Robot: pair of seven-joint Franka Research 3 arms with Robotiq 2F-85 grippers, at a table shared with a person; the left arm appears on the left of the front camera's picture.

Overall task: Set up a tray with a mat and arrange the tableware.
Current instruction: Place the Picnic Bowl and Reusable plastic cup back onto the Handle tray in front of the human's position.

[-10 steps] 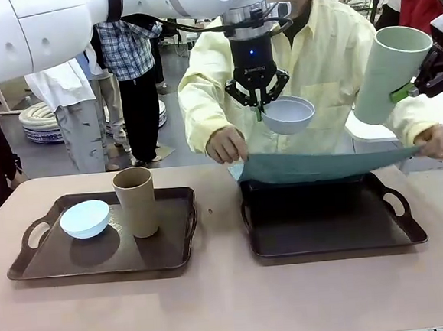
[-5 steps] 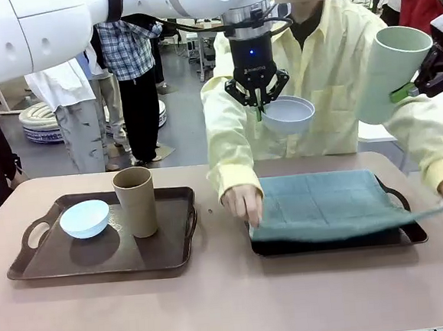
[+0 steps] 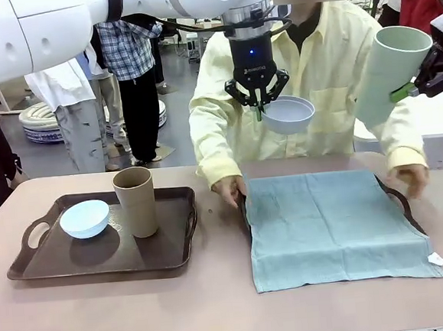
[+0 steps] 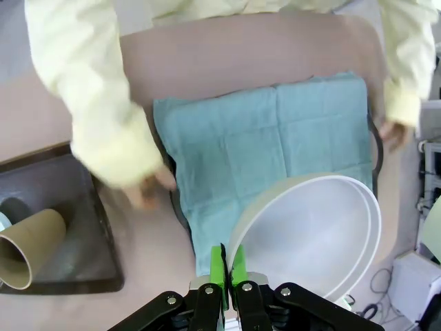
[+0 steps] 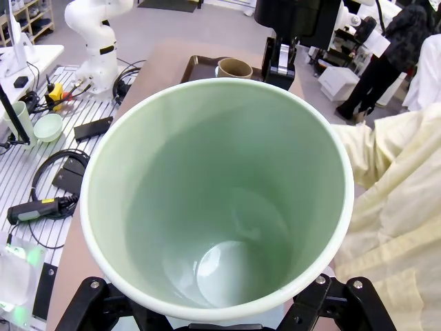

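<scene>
My left gripper (image 3: 259, 106) hangs high over the table's middle, shut on the rim of the greyish white bowl (image 3: 290, 115); the bowl (image 4: 310, 234) also shows in the left wrist view, above the mat. My right gripper (image 3: 413, 86) at the upper right is shut on the pale green cup (image 3: 387, 72), whose empty inside (image 5: 220, 207) faces the right wrist camera. A teal mat (image 3: 333, 224) lies flat over the right tray (image 3: 403, 201), overhanging its near edge. The person's hands (image 3: 229, 188) move just off the mat's left and right sides. The left tray (image 3: 30, 265) holds a pale blue bowl (image 3: 84, 218) and a tan-brown cup (image 3: 135, 201).
The person in a pale yellow shirt (image 3: 329, 73) leans over the far side of the table. Bare tabletop (image 3: 218, 311) runs along the near edge and between the two trays. Other people stand in the background at the left.
The person drew the mat towards me and spread it flat over the right tray, then moved both hands back to just off its left and right sides. Neither arm has moved.
</scene>
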